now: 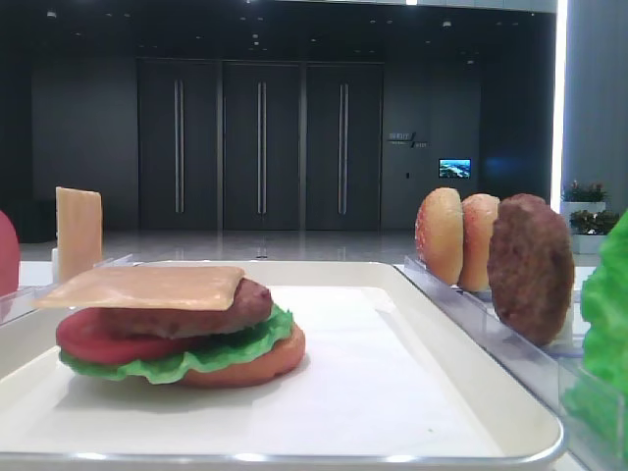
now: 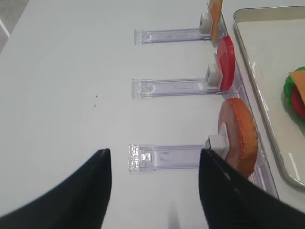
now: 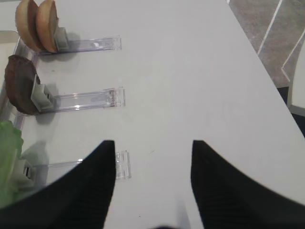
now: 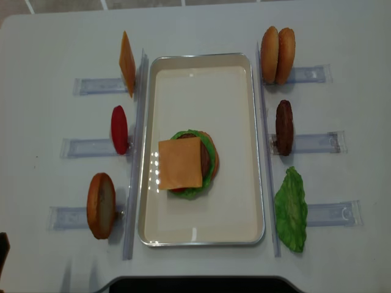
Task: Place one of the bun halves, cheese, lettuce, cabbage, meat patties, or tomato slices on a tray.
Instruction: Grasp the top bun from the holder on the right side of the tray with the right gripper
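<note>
While both arms are hanging back over the bare table, the burger on the tray is standing four layers deep: a bottom bun, lettuce, a tomato and a meat patty, with a cheese slice lying on top. Judging by that stack, the step in hand is the closing one, fetching a domed bun top. Two bun tops are standing on edge in the far right holder, well apart from the stack. The right gripper is hovering near the lettuce holder with its jaws apart and nothing between them, and the left gripper is likewise spread wide and empty beside the near left bun. The next move is probably calling for the right arm to reach far, close on one bun top's edges and lift it clear of its neighbour.
</note>
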`<state>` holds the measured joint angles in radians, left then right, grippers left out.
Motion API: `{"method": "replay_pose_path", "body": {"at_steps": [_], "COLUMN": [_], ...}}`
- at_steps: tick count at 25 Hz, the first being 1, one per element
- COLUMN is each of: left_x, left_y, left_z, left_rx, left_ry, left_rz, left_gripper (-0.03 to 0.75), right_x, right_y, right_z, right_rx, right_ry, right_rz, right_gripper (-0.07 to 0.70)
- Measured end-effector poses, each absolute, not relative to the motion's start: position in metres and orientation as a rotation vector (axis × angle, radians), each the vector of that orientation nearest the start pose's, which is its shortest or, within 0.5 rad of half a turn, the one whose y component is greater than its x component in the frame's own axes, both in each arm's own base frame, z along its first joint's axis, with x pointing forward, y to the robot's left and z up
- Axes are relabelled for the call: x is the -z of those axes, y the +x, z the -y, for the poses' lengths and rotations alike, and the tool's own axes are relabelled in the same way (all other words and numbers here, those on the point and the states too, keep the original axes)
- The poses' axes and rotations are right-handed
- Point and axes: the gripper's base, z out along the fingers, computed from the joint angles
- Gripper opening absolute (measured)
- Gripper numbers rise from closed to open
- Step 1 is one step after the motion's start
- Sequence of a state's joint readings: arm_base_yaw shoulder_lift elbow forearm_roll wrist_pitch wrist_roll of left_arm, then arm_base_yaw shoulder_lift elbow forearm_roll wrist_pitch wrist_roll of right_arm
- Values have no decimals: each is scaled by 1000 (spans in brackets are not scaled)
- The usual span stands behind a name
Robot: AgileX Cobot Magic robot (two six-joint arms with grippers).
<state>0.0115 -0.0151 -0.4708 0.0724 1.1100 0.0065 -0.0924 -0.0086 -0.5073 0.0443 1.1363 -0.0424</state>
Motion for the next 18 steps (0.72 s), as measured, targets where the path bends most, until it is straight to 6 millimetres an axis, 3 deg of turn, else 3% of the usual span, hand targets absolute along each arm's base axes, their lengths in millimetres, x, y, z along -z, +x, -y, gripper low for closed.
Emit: {"method": "replay_pose_path", "body": {"at_steps": [18], "left_x": [-265], "left_y": [-6], "left_z": [-6], "left_rx": [-98], "left_ry": [-10], "left_rz": [-2107], "left_gripper": [444], "right_x": [-273], "right_y": [-10], "right_z": [-5], "right_rx": [28], "right_ry": [48], "right_rz": [-2103], "right_gripper": [348]}}
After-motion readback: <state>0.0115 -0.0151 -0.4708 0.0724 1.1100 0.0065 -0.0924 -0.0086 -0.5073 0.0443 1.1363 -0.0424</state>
